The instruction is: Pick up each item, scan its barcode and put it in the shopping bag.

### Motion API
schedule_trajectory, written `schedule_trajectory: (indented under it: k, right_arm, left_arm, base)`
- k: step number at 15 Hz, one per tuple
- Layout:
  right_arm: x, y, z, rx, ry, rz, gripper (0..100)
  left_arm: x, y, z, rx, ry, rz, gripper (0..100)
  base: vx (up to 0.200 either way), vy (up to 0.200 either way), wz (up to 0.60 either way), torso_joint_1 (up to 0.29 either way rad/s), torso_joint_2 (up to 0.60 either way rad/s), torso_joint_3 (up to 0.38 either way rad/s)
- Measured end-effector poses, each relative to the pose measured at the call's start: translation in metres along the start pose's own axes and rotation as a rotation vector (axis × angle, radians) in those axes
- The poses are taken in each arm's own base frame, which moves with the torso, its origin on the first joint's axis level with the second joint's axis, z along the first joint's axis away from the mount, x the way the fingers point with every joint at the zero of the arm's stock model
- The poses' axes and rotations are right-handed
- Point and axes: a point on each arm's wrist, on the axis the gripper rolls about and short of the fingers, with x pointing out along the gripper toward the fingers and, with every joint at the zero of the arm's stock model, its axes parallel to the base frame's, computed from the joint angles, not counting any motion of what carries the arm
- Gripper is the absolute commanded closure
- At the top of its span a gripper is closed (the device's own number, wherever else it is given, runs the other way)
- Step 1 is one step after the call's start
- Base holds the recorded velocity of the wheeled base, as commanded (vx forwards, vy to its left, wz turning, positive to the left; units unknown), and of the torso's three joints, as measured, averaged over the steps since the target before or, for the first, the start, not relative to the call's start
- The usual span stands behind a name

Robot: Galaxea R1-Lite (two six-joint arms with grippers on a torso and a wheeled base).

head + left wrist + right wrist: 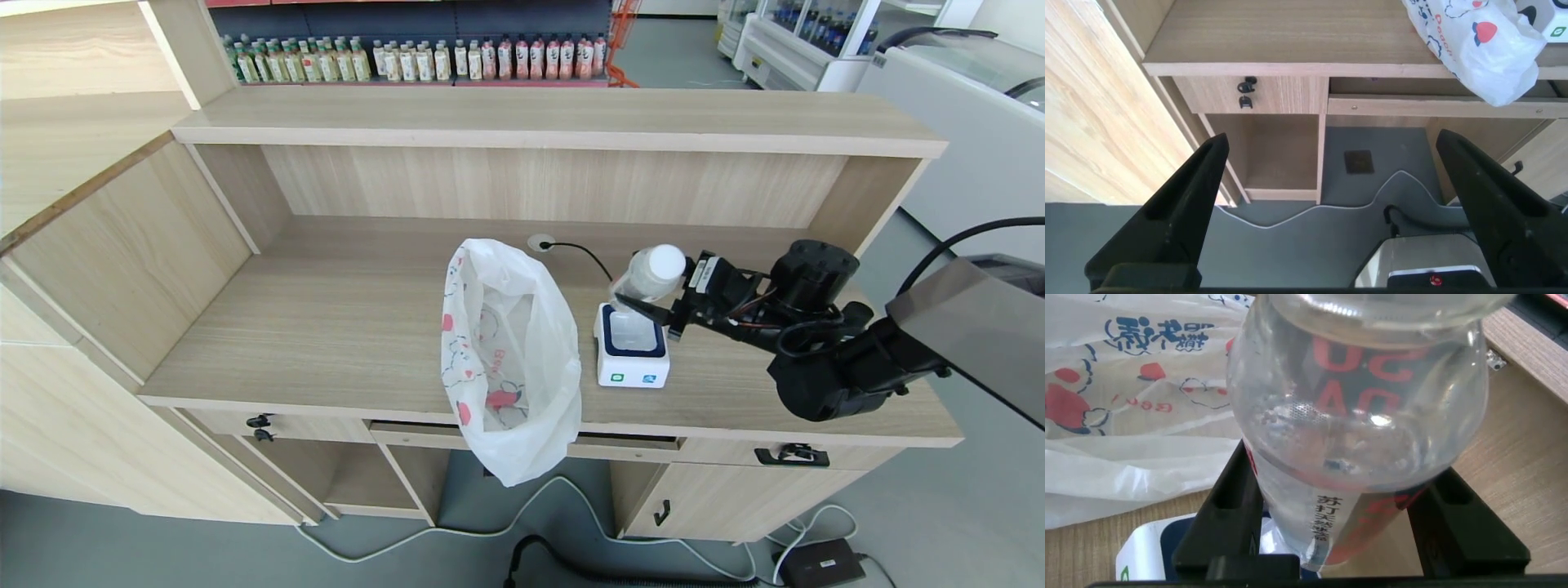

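A clear plastic bottle with a white cap and red print is held tilted over the white barcode scanner on the counter. My right gripper is shut on it; in the right wrist view the bottle sits between the black fingers, with the scanner just below. The white shopping bag with red prints stands open left of the scanner, its lower part hanging over the counter's front edge. My left gripper is held open above counter height, out in front of the counter, holding nothing.
The wooden counter has a raised back wall and side walls. A black cable runs from a hole at the back to the scanner. Bare counter lies left of the bag. Cables trail on the floor below.
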Motion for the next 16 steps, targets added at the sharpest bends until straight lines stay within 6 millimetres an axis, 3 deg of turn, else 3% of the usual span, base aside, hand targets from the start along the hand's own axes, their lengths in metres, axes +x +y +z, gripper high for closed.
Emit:
schedule_trajectory:
  k: [16]
  right_arm:
    - [-0.0002,0.0039,-0.0023,0.013,0.008,0.004,100]
  left_arm:
    - [0.0000,0.0000,0.0000,0.001,0.000,0.000,0]
  base:
    - [0.000,0.000,0.00,0.000,0.00,0.000]
